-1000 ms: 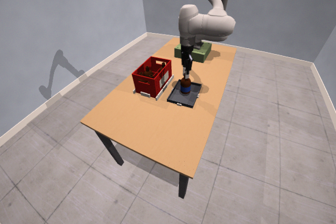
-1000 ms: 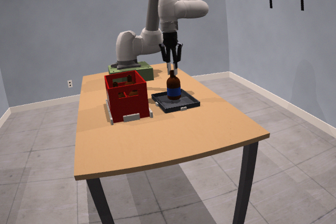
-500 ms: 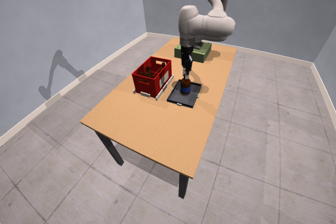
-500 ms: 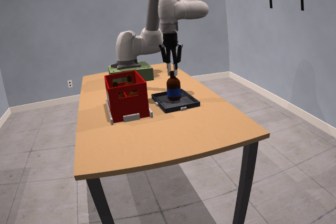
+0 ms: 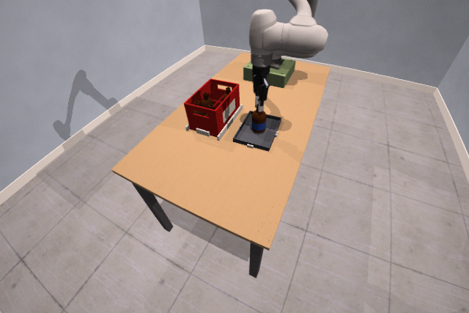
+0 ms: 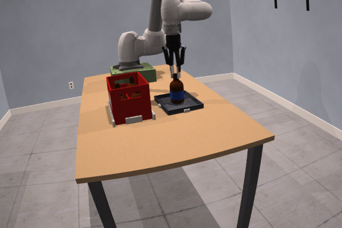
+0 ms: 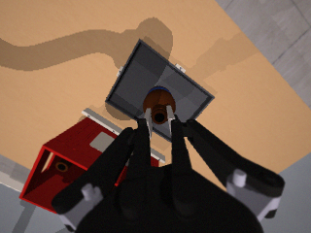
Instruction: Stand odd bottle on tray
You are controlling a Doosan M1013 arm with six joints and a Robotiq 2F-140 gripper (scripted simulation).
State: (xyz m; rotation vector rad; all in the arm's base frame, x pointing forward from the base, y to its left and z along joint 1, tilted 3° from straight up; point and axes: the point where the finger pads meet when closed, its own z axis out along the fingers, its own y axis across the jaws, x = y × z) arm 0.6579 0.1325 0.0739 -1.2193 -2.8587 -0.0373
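Observation:
A brown bottle with a blue label is upright over the dark tray. Its base is at the tray floor or just above it; I cannot tell which. My gripper points down from above and is shut on its neck, near the mouth. The red crate stands level beside the tray. Several brown bottles stand in it, one showing in the wrist view. Its walls hide their lower parts. Neck thicknesses cannot be compared by eye.
Low white stops sit around the crate's base, and small white clips at the tray's edges. The crate's high wall rises close to the tray. The green arm base stands at the table's back.

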